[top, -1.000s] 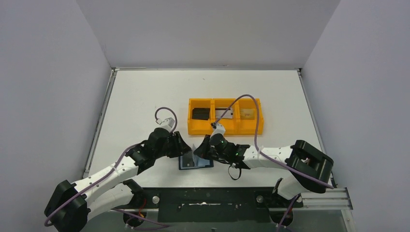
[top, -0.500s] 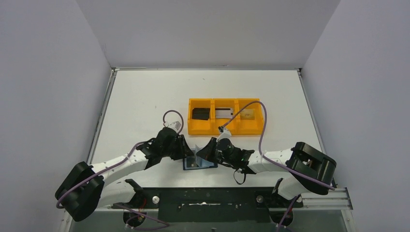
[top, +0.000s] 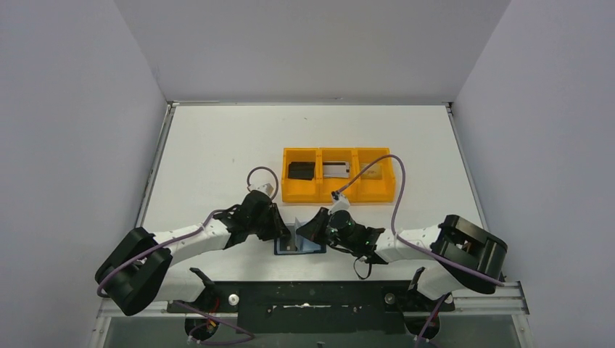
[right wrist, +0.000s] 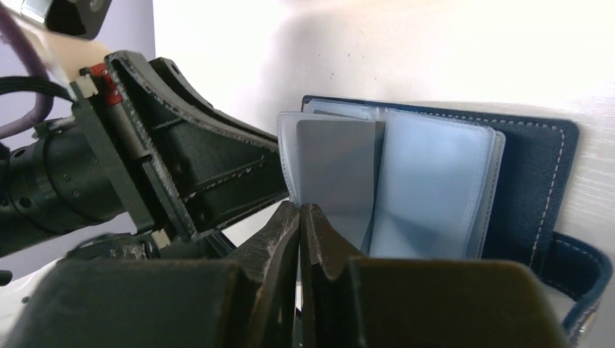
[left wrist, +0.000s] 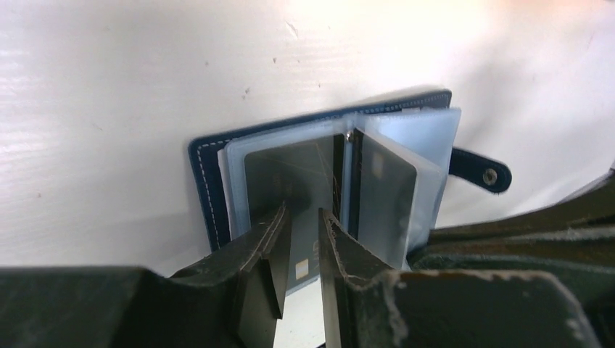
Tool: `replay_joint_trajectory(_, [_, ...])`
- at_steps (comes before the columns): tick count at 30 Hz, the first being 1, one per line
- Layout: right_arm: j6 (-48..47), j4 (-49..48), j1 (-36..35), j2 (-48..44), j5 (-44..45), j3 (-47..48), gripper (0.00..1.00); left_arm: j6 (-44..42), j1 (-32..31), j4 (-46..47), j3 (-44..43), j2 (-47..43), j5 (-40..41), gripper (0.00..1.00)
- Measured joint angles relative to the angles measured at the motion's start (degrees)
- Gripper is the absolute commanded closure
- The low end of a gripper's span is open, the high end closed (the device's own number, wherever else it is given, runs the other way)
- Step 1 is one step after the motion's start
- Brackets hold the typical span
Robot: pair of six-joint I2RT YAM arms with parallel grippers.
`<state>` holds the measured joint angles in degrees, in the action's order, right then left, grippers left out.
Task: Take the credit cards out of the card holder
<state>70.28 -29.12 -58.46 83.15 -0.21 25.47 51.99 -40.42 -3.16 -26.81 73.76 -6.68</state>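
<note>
The navy card holder [top: 313, 248] lies open near the table's front edge, its closing tab [left wrist: 475, 168] pointing away from the spine. In its left sleeve a dark grey credit card [left wrist: 290, 170] shows a gold chip. A second grey credit card [right wrist: 335, 163] sits in a clear sleeve page [top: 298, 230] that stands upright. My left gripper [left wrist: 303, 212] hovers over the dark card's near edge, its jaws a narrow gap apart, with nothing between them. My right gripper [right wrist: 299, 207] is shut at that sleeve page's lower corner, with a pale sliver between its pads.
An orange three-compartment tray [top: 339, 194] stands just behind the card holder. It holds a black card [top: 301, 170], a silver card [top: 336, 170] and a gold-tan card [top: 373, 170]. Both arms crowd the card holder from left and right, their cables looping above.
My left arm has come down to the card holder and its jaws have narrowed. The right gripper and the card holder shifted slightly right, and the sleeve page now stands more upright.
</note>
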Motion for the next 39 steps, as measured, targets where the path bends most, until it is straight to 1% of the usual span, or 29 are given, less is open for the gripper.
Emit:
replay_joint_trajectory(5, [0.33, 0.46, 0.04, -3.56, 1.25, -2.19, 0.94, 0.35, -0.09, -2.38, -1.86, 1.03, 3.48, 0.79])
replay_joint_trajectory(8, [0.79, 2.01, 0.04, -6.82, 2.67, -4.42, 0.91, 0.37, -0.09, -3.04, -1.90, 0.63, 4.83, 0.79])
replay_joint_trajectory(11, [1.25, 5.64, 0.04, -9.44, 4.07, -5.75, 0.88, 0.35, -0.09, -3.21, -1.90, 0.52, 5.51, 0.79])
replay_joint_trajectory(13, [1.66, 8.11, 0.04, -10.86, 4.79, -6.29, 0.82, 0.33, -0.09, -3.26, -1.90, 0.50, 5.55, 0.79])
replay_joint_trajectory(18, [2.64, 15.41, 0.04, -14.01, 6.64, -6.93, 0.74, 0.15, -0.09, -3.39, -1.92, 0.33, 5.57, 0.79])
replay_joint_trajectory(24, [2.10, 23.02, 0.04, -19.65, 9.35, -6.45, 0.70, -0.52, -0.09, -4.72, -1.92, -0.61, 5.86, 0.79])
replay_joint_trajectory(27, [0.57, 26.91, 0.04, -21.16, 10.64, -3.69, 0.69, -0.96, -0.09, -5.95, -1.90, -1.46, 5.99, 0.78])
replay_joint_trajectory(32, [-3.50, 29.88, 0.04, -20.22, 11.15, 3.45, 0.69, -1.66, -0.09, -7.85, -1.90, -3.15, 6.01, 0.78])
replay_joint_trajectory(35, [-6.19, 30.01, -0.07, -16.20, 10.49, 8.15, 0.69, -1.70, -0.09, -8.48, -1.90, -4.13, 6.01, 0.77])
replay_joint_trajectory(39, [-8.87, 30.73, -1.25, -7.72, 9.86, 14.84, 0.70, -1.70, -0.09, -9.14, -1.90, -4.96, 6.01, 0.75])
